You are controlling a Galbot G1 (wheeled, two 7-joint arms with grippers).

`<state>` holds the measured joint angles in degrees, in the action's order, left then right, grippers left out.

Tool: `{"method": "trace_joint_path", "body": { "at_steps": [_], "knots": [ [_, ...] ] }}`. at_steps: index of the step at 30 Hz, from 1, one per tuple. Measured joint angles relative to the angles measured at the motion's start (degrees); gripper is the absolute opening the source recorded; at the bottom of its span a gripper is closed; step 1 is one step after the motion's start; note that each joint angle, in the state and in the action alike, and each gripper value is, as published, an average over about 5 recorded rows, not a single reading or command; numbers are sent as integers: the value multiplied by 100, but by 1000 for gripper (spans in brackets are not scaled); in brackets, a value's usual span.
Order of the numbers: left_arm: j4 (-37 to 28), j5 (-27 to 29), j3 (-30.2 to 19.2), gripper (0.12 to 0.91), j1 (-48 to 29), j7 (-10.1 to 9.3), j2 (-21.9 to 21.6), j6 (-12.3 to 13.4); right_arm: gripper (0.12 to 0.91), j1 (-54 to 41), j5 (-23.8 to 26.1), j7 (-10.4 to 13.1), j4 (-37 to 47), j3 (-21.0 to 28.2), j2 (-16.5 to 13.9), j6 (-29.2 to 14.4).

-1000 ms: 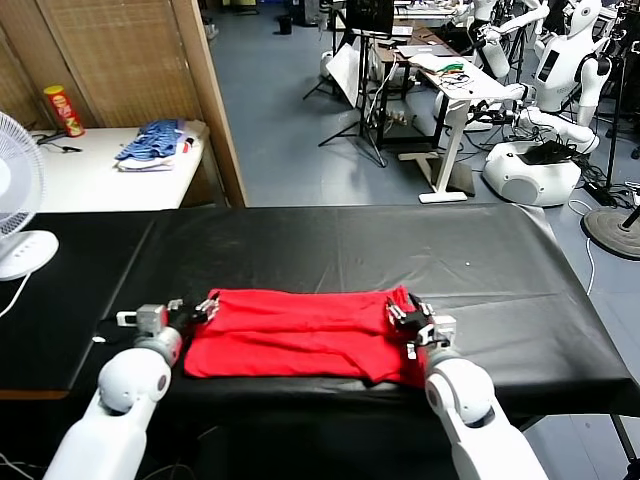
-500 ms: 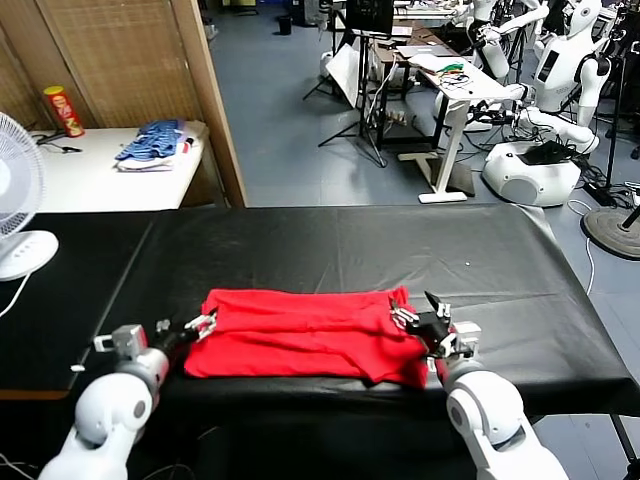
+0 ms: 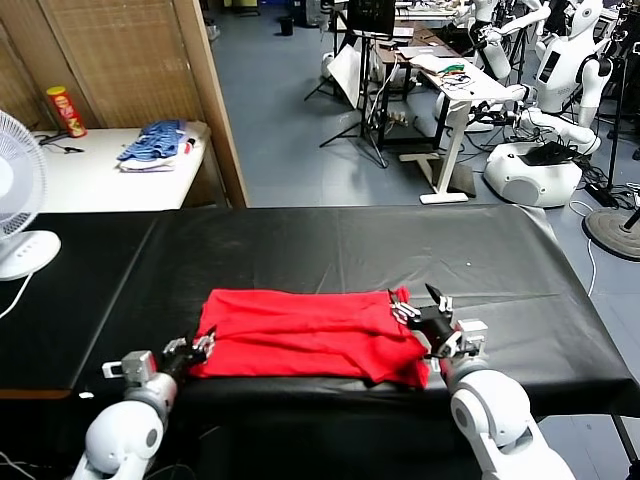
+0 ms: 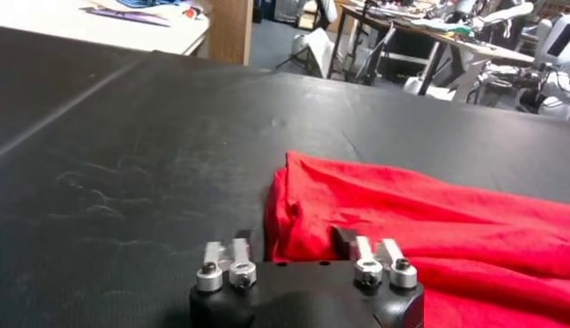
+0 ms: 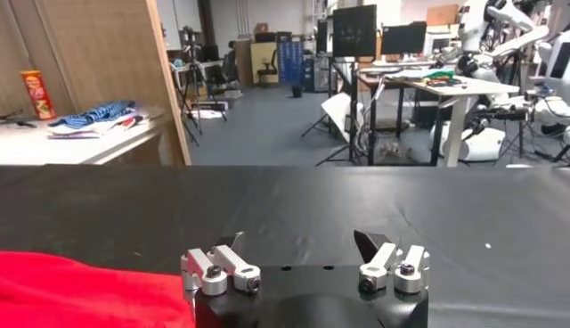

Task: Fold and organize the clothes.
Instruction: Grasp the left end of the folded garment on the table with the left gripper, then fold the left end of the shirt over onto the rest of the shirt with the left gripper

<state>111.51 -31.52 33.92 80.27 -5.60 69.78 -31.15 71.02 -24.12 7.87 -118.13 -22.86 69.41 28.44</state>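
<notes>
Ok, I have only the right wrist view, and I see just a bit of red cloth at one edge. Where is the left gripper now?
Observer: The left gripper is at the near left corner of the red T-shirt, low over the black table.
Operator: Is it closed on the cloth?
Observer: No. Its fingers stand apart, with the shirt's edge just ahead of them.
Operator: How does the shirt lie?
Observer: As a long band across the table, reaching from the left gripper to the right gripper.
</notes>
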Motion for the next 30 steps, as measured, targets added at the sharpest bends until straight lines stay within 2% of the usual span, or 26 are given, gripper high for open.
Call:
{"method": "trace_joint_path", "body": {
  "at_steps": [1, 3, 6, 12, 17, 22, 30],
  "knots": [
    [11, 38, -5, 197, 1, 3, -3, -3, 798, -2, 3, 0, -1, -13, 6, -2],
    [31, 170, -8, 161, -6, 16, -23, -1, 798, -4, 7, 5, -6, -42, 20, -5],
    [20, 560, 20, 170, -21, 52, -107, 106, 798, 7, 10, 13, -24, -92, 31, -4],
    [-217, 1667, 261, 162, -43, 109, -607, 575, 798, 22, 12, 33, -45, -141, 61, -3],
    [-455, 1859, 564, 162, -128, 96, -1222, 653, 798, 48, 50, 44, -64, -111, 136, 0],
    [-333, 1726, 553, 162, -97, 5, -1398, 444, 798, 135, 144, 45, -123, -134, 179, 0],
    [622, 575, -134, 162, -176, -534, -822, -319, 798, 319, 237, 45, -215, -303, 250, -5]
  ]
}}
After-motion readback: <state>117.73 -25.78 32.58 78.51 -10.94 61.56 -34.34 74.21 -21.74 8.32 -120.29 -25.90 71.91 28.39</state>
